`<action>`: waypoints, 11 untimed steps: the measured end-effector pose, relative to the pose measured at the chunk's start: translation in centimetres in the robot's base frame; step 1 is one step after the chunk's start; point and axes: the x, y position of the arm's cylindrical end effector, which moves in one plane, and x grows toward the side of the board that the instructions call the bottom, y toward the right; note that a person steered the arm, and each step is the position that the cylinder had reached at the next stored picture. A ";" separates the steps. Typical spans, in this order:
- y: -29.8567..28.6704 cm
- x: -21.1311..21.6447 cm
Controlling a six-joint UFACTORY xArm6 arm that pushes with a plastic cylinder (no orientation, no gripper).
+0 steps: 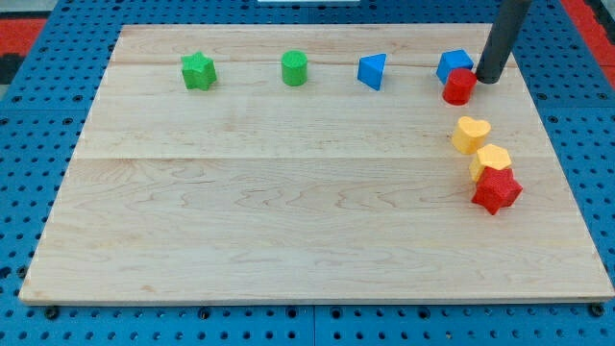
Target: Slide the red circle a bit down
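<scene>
The red circle (459, 86) sits near the board's top right, touching the lower right of a blue cube (453, 63). My tip (489, 79) is down on the board just right of the red circle, close to its upper right side. The dark rod rises from there to the view's top edge.
A green star (198, 71), a green cylinder (295, 68) and a blue triangle (372, 71) stand in a row along the top. Below the red circle lie a yellow heart (470, 135), a yellow hexagon (491, 160) and a red star (496, 189). The wooden board (288, 211) rests on a blue pegboard.
</scene>
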 end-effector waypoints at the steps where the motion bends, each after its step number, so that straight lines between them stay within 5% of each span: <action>1: -1.5 0.1; 2: -1.3 0.1; 4: 0.4 7.0; 6: 7.8 4.5; 8: 8.4 13.8; 11: 5.4 -0.7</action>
